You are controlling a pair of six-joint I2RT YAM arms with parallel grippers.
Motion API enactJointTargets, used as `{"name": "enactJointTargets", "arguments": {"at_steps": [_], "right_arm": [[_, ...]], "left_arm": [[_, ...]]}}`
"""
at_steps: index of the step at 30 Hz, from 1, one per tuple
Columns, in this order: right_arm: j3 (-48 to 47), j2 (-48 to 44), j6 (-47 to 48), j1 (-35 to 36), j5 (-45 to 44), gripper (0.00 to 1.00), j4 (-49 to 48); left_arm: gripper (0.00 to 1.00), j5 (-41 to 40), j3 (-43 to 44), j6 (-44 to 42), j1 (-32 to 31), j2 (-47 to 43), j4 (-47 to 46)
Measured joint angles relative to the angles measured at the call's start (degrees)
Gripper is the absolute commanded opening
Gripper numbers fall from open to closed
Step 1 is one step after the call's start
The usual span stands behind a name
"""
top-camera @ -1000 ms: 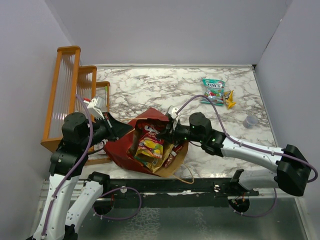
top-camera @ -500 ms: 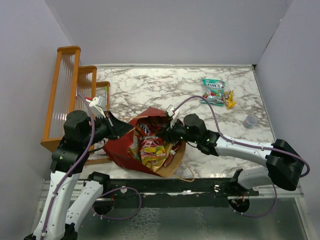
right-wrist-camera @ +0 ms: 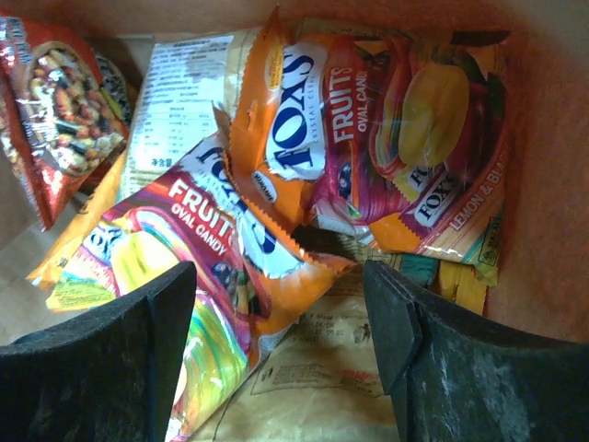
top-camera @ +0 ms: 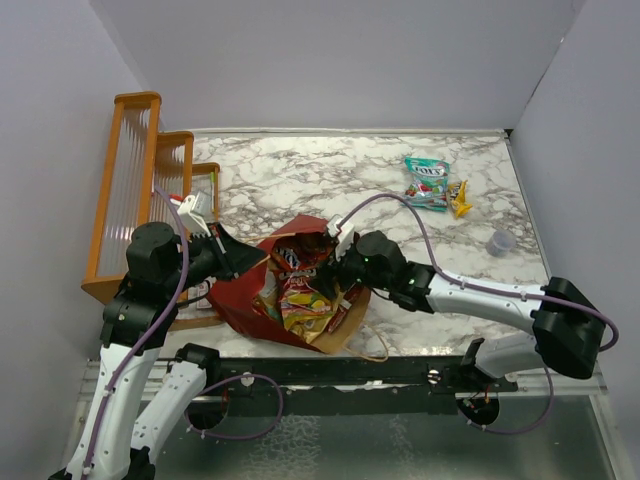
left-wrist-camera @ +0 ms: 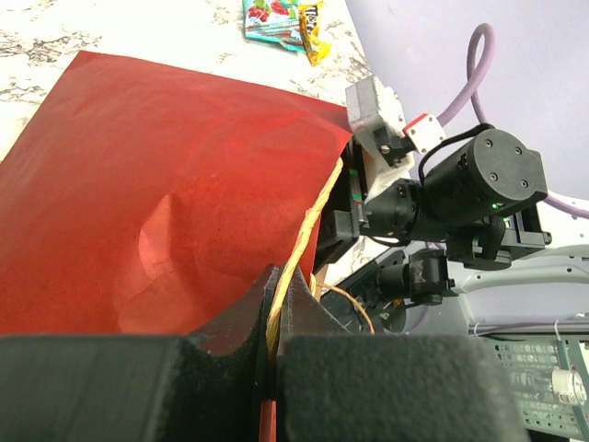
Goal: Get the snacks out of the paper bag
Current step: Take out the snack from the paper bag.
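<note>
Left jaws pinching paper bag point(left-wrist-camera: 166, 184) rim at twisted handle point(left-wrist-camera: 308, 230). Right jaws spread inside bag (over red-yellow candy packs point(right-wrist-camera: 304, 147)); bag lying by surface's point(top-camera: 300, 170) near edge.

You see the bag point(top-camera: 240, 300) at lower centre of the top view, packets point(top-camera: 300, 298) lying in it, the rack point(top-camera: 125, 185) to its left, and a pouch point(top-camera: 427, 181) at upper right.

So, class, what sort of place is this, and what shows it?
Probably a robotics test cell: plain walls box in a marble-patterned table, left arm and right arm mounted at its edge.
</note>
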State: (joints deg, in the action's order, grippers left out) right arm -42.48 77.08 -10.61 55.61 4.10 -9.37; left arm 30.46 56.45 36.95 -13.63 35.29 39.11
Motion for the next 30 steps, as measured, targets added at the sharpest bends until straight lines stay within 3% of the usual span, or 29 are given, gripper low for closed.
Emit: {"name": "enactJointTargets", "arguments": {"at_steps": [4, 14, 23, 30], "right_arm": [[-3.5, 3.5, 0.4, 1.8, -4.0, 0.7, 2.4], [-5.4, 7.1, 1.2, 3.7, -6.8, 0.18, 2.1], [-5.4, 2.0, -0.2, 4.1, -5.3, 0.02, 6.2], [-5.4, -5.7, -1.7, 4.1, -4.2, 0.01, 7.7]], "left_arm": [[0.0, 0.0, 0.0, 0.0, 0.0, 0.0, 0.0], [0.0, -0.1, 0.0, 0.0, 0.0, -0.1, 0.0], [0.0, -0.1, -0.4, 0.0, 0.0, -0.9, 0.0], [0.0, -0.1, -1.1, 0.3, 0.0, -1.0, 0.0]]}}
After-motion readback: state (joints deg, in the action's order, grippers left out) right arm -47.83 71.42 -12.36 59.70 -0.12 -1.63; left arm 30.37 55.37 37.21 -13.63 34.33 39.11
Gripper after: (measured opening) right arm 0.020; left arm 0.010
